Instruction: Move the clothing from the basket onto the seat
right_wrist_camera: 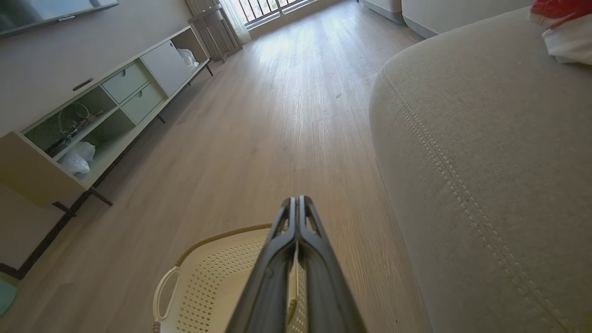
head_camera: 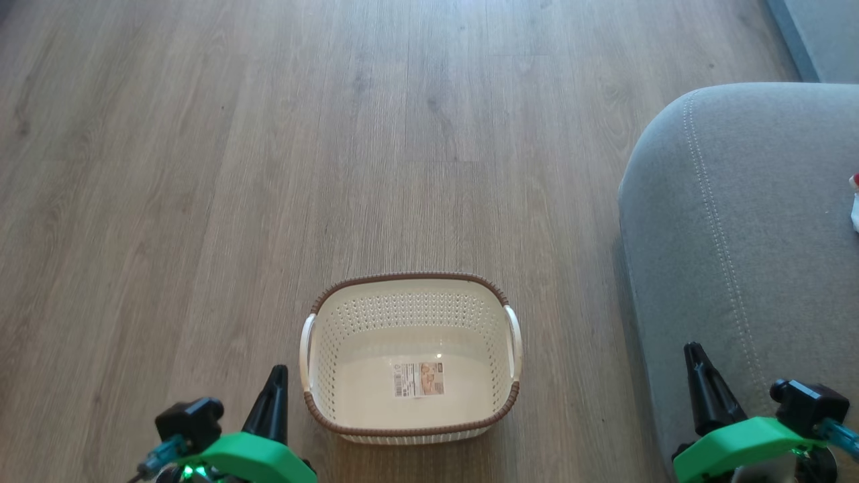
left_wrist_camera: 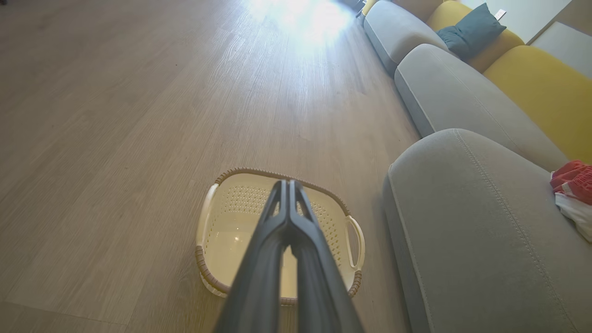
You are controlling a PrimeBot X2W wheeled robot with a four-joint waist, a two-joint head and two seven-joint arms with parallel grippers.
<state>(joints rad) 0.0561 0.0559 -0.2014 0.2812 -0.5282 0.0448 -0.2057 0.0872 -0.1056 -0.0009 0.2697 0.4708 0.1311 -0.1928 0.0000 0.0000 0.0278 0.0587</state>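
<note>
Pale wood-plank floor (head_camera: pixel 201 168) runs the length of this living room. Nearest to me, the left gripper (head_camera: pixel 277 379) and the right gripper (head_camera: pixel 696 362) hang low on either side of the basket, each with its two dark fingers pressed together and nothing between them. The basket (head_camera: pixel 409 276) sits on the floor, bare down to the paper label (head_camera: pixel 418 379) on its bottom. Just to its right is the seat (head_camera: pixel 738 235), and the clothing (left_wrist_camera: pixel 573 185) lies on it in a red-and-white heap, well back from the rounded corner. To my eye the job looks finished. The sound thing now is to confirm the basket is truly empty and hold both arms clear of its rim. Farther off stand a low TV cabinet (right_wrist_camera: pixel 92 120) and yellow sofa backs (left_wrist_camera: pixel 545 88) with a teal pillow (left_wrist_camera: pixel 469 28). I see nothing in the way.
</note>
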